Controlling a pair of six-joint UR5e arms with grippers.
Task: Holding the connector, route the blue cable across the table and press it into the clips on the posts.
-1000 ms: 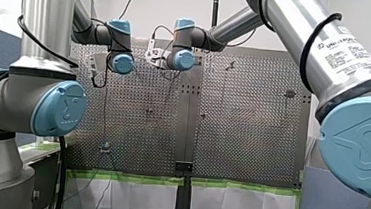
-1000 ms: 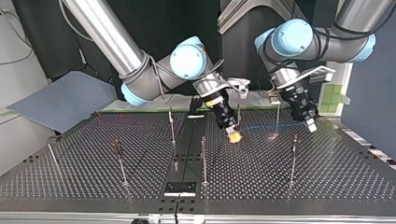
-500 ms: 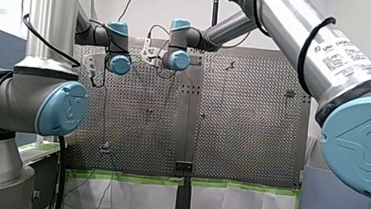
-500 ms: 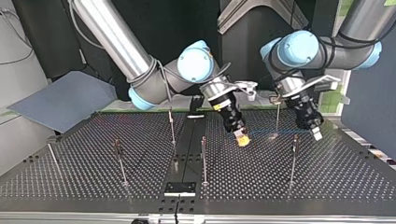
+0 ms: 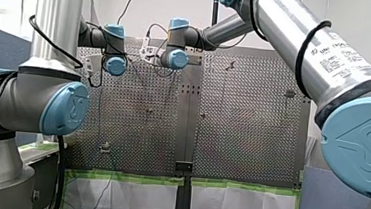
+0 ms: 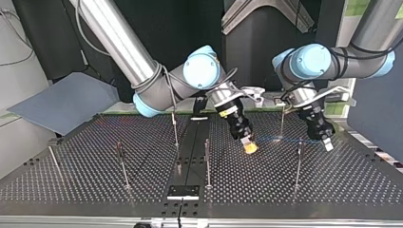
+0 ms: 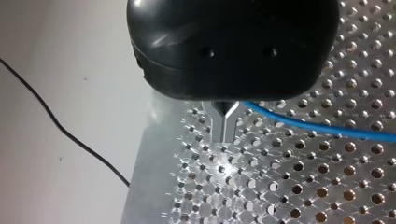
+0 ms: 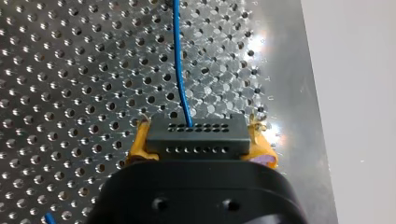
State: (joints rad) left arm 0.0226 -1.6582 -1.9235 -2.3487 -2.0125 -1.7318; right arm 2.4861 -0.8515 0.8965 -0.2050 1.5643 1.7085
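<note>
Right wrist view: right gripper (image 8: 200, 136) clamps connector (image 8: 196, 145), anchoring end; left gripper (image 7: 225, 125), fingers closed on nothing, is next to blue cable (image 7: 317, 128) beside table (image 7: 289, 198) edge.

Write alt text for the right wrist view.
My right tool grips a dark connector between yellow pads. A blue cable runs from the connector, ahead over the perforated table.
</note>
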